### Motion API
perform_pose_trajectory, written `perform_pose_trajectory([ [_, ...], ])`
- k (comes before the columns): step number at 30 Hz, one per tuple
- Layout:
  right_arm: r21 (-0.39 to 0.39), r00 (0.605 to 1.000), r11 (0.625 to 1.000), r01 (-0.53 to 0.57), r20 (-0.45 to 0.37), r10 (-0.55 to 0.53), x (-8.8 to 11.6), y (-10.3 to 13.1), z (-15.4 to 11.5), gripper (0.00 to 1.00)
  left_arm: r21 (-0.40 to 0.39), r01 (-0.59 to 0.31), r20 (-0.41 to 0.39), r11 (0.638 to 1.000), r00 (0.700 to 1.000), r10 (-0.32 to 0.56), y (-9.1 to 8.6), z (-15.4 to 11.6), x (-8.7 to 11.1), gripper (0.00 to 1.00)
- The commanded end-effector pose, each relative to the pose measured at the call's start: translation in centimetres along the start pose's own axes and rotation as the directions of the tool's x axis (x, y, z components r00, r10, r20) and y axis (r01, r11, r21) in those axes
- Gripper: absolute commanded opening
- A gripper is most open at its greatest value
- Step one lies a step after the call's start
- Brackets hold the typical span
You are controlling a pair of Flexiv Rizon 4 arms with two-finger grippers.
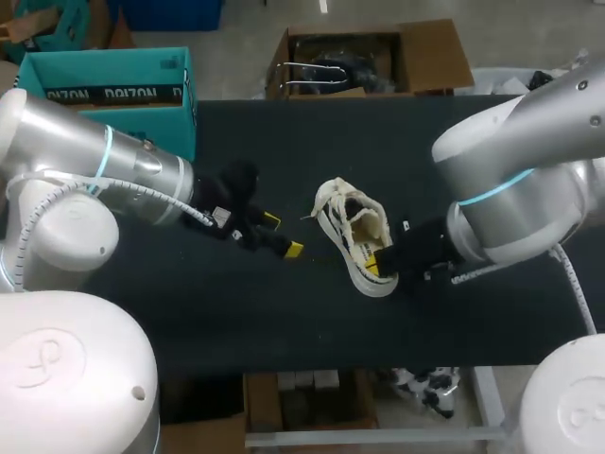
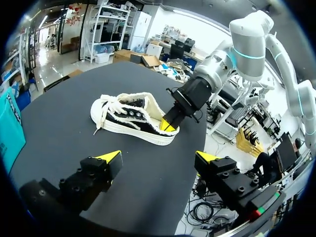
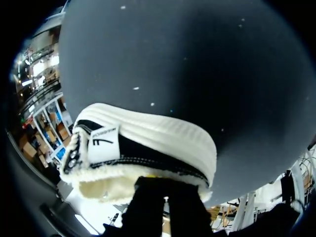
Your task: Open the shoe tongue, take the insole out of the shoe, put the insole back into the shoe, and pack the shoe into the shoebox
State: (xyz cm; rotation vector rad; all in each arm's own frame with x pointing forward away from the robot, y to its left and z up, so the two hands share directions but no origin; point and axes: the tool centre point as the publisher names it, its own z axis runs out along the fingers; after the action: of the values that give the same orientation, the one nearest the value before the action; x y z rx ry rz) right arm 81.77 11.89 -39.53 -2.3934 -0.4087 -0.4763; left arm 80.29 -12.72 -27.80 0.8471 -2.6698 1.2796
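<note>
Shoe (image 1: 352, 235) stands upright on its sole near the middle of the black table (image 1: 284, 322). Its toe points to the far edge and its heel to the near edge. Black upper, white sole, cream fleecy lining, white laces loose over the tongue.

Right gripper (image 1: 381, 260) is at the heel collar, one yellow tip showing against the lining in the left wrist view. In the right wrist view it covers the collar from above and the contact is hidden. Cannot tell whether it pinches the heel wall or only rests there, possibly inside the opening.

Left gripper (image 1: 282, 235) hangs well above the table, spread wide, nothing between its tips. It is beside the shoe, on my left, and apart from it.

Teal shoebox (image 1: 104, 93) sits at the far left corner, well apart from the shoe.

Insole not made out in any view.
</note>
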Motion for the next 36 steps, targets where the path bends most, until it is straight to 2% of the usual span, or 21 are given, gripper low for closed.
perform_pose_trajectory([
  [1, -0.001, 1.000, 1.000, 0.002, -0.009, -0.002, -0.5, -0.1, -0.3, 0.00, -0.069, 0.018, 0.007, 0.997, 1.000, -0.018, -1.0, 0.6, -0.8, 1.00],
  [5, 0.030, 0.999, 0.999, 0.037, -0.037, -0.036, -0.8, -0.7, -2.4, 0.00, -0.127, 0.035, 0.032, 0.991, 0.999, -0.031, -1.2, 1.1, -1.5, 1.00],
  [12, 0.094, 0.994, 0.990, 0.108, -0.032, -0.105, -0.2, -0.9, -5.2, 0.01, -0.174, 0.093, 0.051, 0.980, 0.995, -0.085, -1.3, 1.3, -2.4, 1.00],
  [14, 0.126, 0.991, 0.983, 0.134, -0.015, -0.133, 0.1, -0.8, -5.7, 0.35, -0.183, 0.108, 0.062, 0.977, 0.993, -0.098, -1.4, 1.3, -2.4, 1.00],
  [15, 0.144, 0.989, 0.978, 0.148, -0.017, -0.147, 0.1, -0.7, -6.0, 0.48, -0.187, 0.115, 0.066, 0.976, 0.992, -0.104, -1.4, 1.3, -2.4, 1.00],
  [16, 0.165, 0.986, 0.973, 0.164, -0.013, -0.164, 0.2, -0.7, -6.3, 0.85, -0.190, 0.123, 0.068, 0.974, 0.991, -0.112, -1.3, 1.3, -2.4, 1.00],
  [17, 0.180, 0.985, 0.968, 0.173, -0.009, -0.174, 0.3, -0.5, -6.6, 1.00, -0.197, 0.135, 0.075, 0.971, 0.990, -0.122, -1.2, 1.3, -2.3, 1.00],
  [21, 0.242, 0.972, 0.945, 0.219, 0.031, -0.233, 0.7, 0.0, -7.7, 1.00, -0.213, 0.206, 0.092, 0.955, 0.977, -0.190, -0.7, 1.0, -2.3, 1.00],
  [23, 0.314, 0.955, 0.918, 0.243, 0.092, -0.284, 0.9, 0.3, -8.4, 1.00, -0.253, 0.230, 0.131, 0.940, 0.970, -0.203, -0.3, 0.7, -2.5, 1.00],
  [24, 0.358, 0.942, 0.900, 0.247, 0.128, -0.309, 0.9, 0.3, -8.9, 1.00, -0.307, 0.231, 0.198, 0.923, 0.964, -0.176, 0.0, 0.5, -2.6, 1.00],
  [25, 0.388, 0.933, 0.890, 0.239, 0.163, -0.321, 0.9, 0.2, -9.5, 1.00, -0.307, 0.231, 0.198, 0.923, 0.964, -0.176, 0.0, 0.5, -2.6, 1.00],
  [26, 0.393, 0.937, 0.892, 0.223, 0.165, -0.307, 0.8, 0.0, -10.3, 1.00, -0.307, 0.231, 0.198, 0.923, 0.964, -0.176, 0.0, 0.5, -2.6, 1.00],
  [36, 0.393, 0.937, 0.892, 0.223, 0.165, -0.307, 0.8, 0.0, -10.3, 1.00, -0.307, 0.231, 0.198, 0.923, 0.964, -0.176, 0.0, 0.5, -2.6, 1.00],
])
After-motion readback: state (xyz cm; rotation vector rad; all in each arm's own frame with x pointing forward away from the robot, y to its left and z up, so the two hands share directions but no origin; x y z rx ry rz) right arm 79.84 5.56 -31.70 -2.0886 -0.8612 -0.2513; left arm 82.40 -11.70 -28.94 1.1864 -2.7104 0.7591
